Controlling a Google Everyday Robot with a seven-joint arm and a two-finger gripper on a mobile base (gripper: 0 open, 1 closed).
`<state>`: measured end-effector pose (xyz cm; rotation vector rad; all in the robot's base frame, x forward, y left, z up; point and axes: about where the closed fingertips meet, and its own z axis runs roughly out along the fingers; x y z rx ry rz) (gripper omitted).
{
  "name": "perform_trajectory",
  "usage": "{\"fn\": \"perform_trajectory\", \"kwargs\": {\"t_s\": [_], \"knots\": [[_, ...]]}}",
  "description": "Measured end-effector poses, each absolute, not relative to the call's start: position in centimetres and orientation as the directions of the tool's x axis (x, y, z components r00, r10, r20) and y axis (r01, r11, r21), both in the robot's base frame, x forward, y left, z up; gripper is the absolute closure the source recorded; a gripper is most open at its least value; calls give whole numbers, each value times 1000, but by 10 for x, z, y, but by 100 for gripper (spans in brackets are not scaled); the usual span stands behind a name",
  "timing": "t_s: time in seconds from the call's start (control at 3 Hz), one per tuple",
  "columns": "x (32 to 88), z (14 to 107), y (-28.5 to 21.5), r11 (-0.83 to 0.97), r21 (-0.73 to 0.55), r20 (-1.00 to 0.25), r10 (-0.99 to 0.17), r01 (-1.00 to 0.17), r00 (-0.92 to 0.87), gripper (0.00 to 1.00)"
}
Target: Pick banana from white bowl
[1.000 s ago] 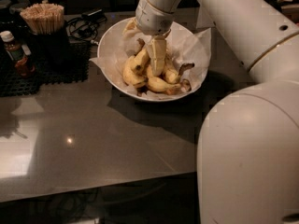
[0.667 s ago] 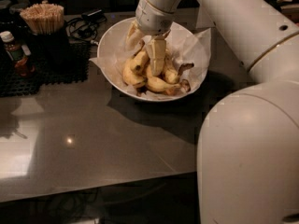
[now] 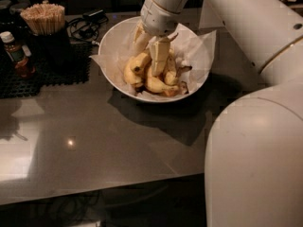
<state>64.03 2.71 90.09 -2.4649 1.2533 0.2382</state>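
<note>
The white bowl (image 3: 113, 37), lined with crinkled white paper, stands on the dark counter at upper centre and holds several yellow bananas. The plump banana (image 3: 134, 72) with a dark blotch lies at the left of the pile; its stem end is hidden. Other bananas (image 3: 161, 85) lie to its right. My gripper (image 3: 147, 60) reaches down into the bowl from above, closing. One tan finger (image 3: 138, 39) is on the left of the banana's upper end. The other finger (image 3: 159, 56) is on its right, against the pile.
A dark cup of wooden sticks (image 3: 43, 20) and a small brown bottle (image 3: 15, 53) stand on a black mat (image 3: 57, 72) at the left. Black cables (image 3: 85, 25) lie to the left of the bowl. My white arm and base (image 3: 255, 150) fill the right side.
</note>
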Motion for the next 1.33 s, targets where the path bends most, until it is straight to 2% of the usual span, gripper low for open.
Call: {"fn": "perform_trajectory", "kwargs": {"t_s": [0.33, 1.33], "knots": [[639, 902, 25, -539, -243, -309, -745, -806, 591, 100], [639, 904, 21, -537, -247, -310, -745, -806, 591, 100]]}}
